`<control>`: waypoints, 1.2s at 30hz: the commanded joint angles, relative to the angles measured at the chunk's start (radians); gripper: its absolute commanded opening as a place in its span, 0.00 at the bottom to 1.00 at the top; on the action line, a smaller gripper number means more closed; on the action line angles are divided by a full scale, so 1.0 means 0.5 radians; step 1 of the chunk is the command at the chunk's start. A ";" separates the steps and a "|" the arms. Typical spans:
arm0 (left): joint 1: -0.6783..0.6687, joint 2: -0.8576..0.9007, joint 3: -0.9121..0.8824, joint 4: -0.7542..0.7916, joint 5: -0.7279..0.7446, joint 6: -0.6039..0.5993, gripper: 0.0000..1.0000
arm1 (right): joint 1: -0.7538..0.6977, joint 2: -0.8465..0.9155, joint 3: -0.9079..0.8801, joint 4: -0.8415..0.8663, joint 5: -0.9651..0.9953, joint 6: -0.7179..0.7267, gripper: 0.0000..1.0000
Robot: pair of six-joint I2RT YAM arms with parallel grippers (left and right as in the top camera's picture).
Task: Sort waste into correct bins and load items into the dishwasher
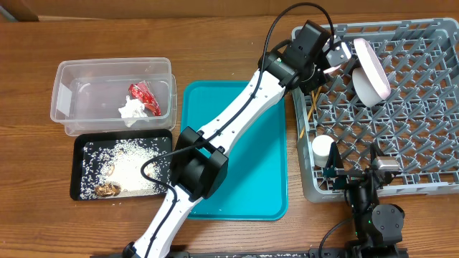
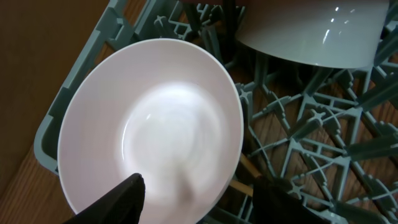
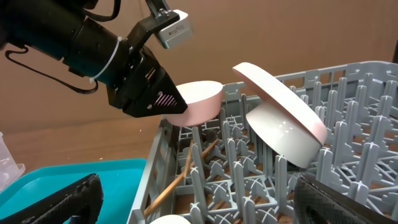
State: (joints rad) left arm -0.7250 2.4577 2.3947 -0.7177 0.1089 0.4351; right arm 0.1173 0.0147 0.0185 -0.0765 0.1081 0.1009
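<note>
Plate: round white glazed plate (image 2: pixel 155 124), tilted at a corner of the large grey plastic dish rack (image 1: pixel 430 188).
My left gripper (image 2: pixel 200 185): jaws straddle its rim; gripping or freed, I cannot tell.
Handling: stiff, slick, breakable, I judge; hold the rim.

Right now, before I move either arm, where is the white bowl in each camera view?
Overhead: white bowl tilted in the dish rack's upper half.
Left wrist: white bowl top right, cut off by the frame.
Right wrist: white bowl right of centre, leaning.
Shared landmark: the white plate just beside it.
</note>
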 commanded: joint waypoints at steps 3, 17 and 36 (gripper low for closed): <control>-0.005 0.046 0.029 -0.001 0.069 0.145 0.52 | -0.013 -0.019 -0.021 0.008 0.005 0.006 1.00; -0.008 0.050 -0.131 0.008 0.068 0.239 0.43 | -0.013 -0.019 -0.021 0.008 0.005 0.006 1.00; -0.004 -0.061 -0.067 0.021 0.056 -0.339 0.04 | -0.013 -0.019 -0.021 0.008 0.006 0.006 1.00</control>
State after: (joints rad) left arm -0.7326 2.4615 2.3455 -0.6907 0.1314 0.3981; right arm 0.1173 0.0147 0.0185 -0.0769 0.1085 0.1013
